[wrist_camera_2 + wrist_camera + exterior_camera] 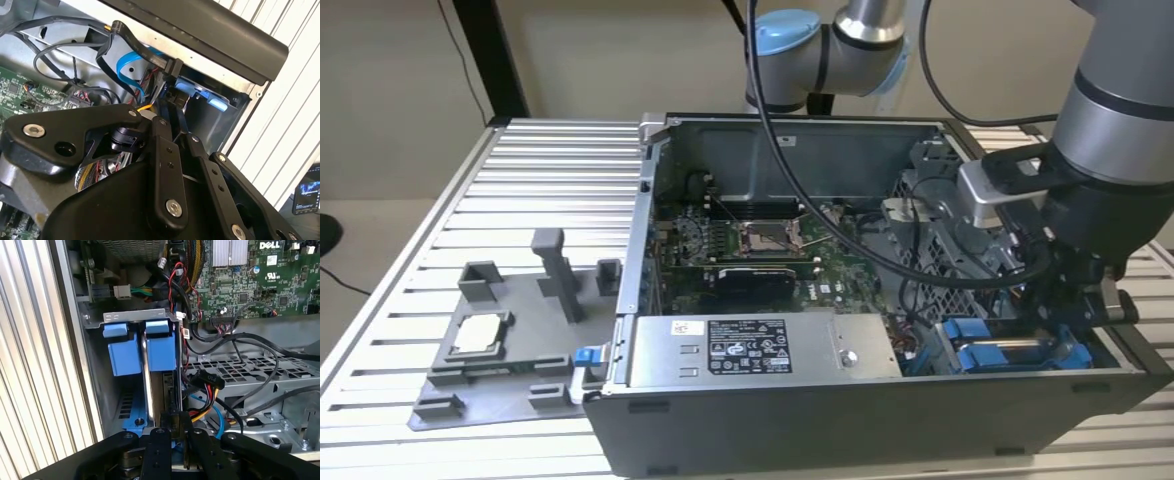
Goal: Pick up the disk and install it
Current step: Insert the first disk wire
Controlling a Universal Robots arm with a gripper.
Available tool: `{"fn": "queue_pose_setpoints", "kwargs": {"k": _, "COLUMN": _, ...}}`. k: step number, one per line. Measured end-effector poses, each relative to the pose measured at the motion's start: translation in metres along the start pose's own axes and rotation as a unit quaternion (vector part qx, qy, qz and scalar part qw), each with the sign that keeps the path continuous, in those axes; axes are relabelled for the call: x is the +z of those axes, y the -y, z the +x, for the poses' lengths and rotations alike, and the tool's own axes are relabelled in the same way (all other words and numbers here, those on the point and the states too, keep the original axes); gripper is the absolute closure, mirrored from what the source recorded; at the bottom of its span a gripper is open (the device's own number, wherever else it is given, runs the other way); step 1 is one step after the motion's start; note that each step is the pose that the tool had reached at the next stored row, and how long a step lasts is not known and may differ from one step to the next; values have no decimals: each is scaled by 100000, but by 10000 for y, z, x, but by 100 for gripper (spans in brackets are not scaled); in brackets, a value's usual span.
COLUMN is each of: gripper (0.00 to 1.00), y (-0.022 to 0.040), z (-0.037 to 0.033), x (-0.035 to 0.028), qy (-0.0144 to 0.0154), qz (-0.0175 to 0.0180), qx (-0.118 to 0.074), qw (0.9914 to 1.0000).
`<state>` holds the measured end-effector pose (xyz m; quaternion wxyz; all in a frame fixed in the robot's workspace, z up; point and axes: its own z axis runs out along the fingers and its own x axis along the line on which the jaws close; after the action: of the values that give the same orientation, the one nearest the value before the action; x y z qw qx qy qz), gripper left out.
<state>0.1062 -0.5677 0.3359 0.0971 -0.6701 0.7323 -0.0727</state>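
— Where do we see the disk (161, 352)?

— Lower right of the exterior view, upright in the case (881, 420) bay — gripper (172, 422) fingers narrow, pinching its edge.

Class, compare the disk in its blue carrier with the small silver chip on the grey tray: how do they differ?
The disk stands on edge inside the computer case; the chip lies flat on the grey tray outside it. The disk wears a blue carrier; the chip is bare silver. Both are flat, metallic parts.
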Motion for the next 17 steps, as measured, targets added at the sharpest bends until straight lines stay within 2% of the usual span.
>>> {"fn": "queue_pose_setpoints", "kwargs": {"k": 17, "gripper": 100, "y": 2, "z": -8, "x": 29, "qy": 87, "qz": -15, "qx": -365, "qw": 99999}}
